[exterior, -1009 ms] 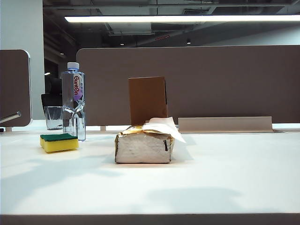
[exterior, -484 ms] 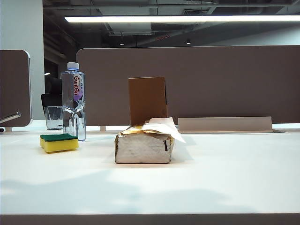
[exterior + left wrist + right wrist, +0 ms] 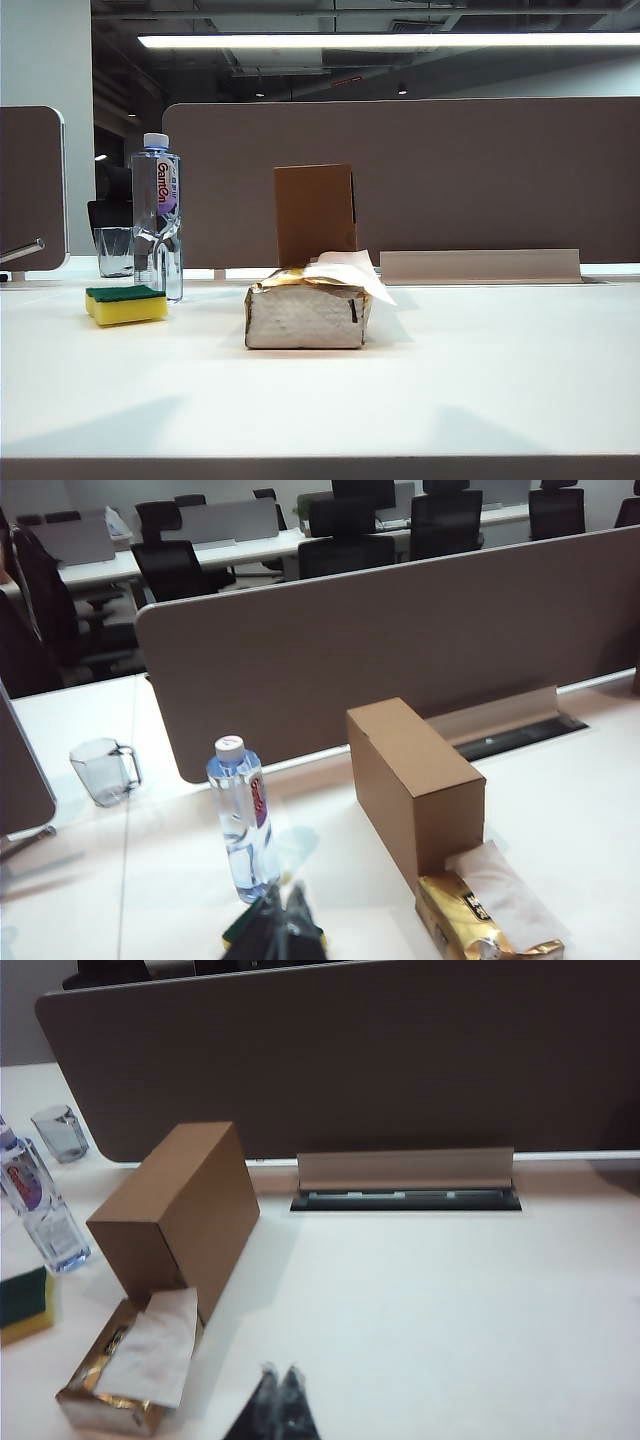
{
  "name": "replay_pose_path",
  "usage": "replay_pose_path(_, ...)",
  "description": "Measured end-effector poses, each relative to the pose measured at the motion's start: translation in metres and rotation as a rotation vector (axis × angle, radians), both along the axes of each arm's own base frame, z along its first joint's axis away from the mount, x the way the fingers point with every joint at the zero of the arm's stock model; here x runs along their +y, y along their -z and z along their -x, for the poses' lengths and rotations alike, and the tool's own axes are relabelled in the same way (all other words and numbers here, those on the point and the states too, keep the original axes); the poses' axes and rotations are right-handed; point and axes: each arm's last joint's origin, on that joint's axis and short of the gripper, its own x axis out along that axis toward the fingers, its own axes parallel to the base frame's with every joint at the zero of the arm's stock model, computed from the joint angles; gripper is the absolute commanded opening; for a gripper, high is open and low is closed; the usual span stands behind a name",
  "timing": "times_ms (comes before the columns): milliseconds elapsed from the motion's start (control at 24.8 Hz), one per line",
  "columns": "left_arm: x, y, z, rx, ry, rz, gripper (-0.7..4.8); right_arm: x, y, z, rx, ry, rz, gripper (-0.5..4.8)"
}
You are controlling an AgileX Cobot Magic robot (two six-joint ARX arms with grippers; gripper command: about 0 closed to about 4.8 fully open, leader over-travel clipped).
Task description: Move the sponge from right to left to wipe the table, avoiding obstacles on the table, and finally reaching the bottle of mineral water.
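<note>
The yellow sponge (image 3: 125,304), green layer up, lies on the white table (image 3: 480,370) right beside the bottle of mineral water (image 3: 157,215). The obstacles stand mid-table: a silver tissue pack (image 3: 308,315) with a brown cardboard box (image 3: 315,213) behind it. Neither gripper shows in the exterior view. In the left wrist view my left gripper (image 3: 286,888) is shut and empty, raised above the sponge (image 3: 237,930), which it partly hides, short of the bottle (image 3: 240,820). My right gripper (image 3: 281,1367) is shut and empty over bare table, apart from the tissue pack (image 3: 135,1365) and box (image 3: 175,1220).
A clear glass mug (image 3: 115,250) stands behind the bottle. Brown partition panels (image 3: 450,180) run along the far edge, with a cable tray flap (image 3: 405,1185) at their foot. An office with chairs lies beyond the panels.
The arms' shadows on the near part of the table have shrunk back toward the front edge. Sponge, bottle, tissue pack and box have not moved.
</note>
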Motion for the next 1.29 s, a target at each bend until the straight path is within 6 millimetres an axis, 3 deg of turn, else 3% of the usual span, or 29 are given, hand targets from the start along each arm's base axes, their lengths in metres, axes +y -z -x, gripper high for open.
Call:
replay_pose_path(323,0.004,0.05,0.023,-0.042,-0.108,0.004,-0.06,-0.001,0.067,-0.005,-0.1,0.028,0.002,-0.04)
replay_pose_path(525,0.004,0.091,0.011,-0.047,-0.132,0.031,-0.06,-0.003,0.095,-0.013,-0.088,0.097,0.008,-0.04)
replay_pose_path(848,0.004,0.134,-0.009,-0.032,-0.154,0.079,-0.06,-0.004,0.109,-0.027,-0.108,0.13,0.009,-0.04)
replay_pose_path(1292,0.005,0.155,-0.027,-0.042,-0.187,0.139,-0.06,-0.004,0.147,-0.048,-0.119,0.132,0.004,-0.04)
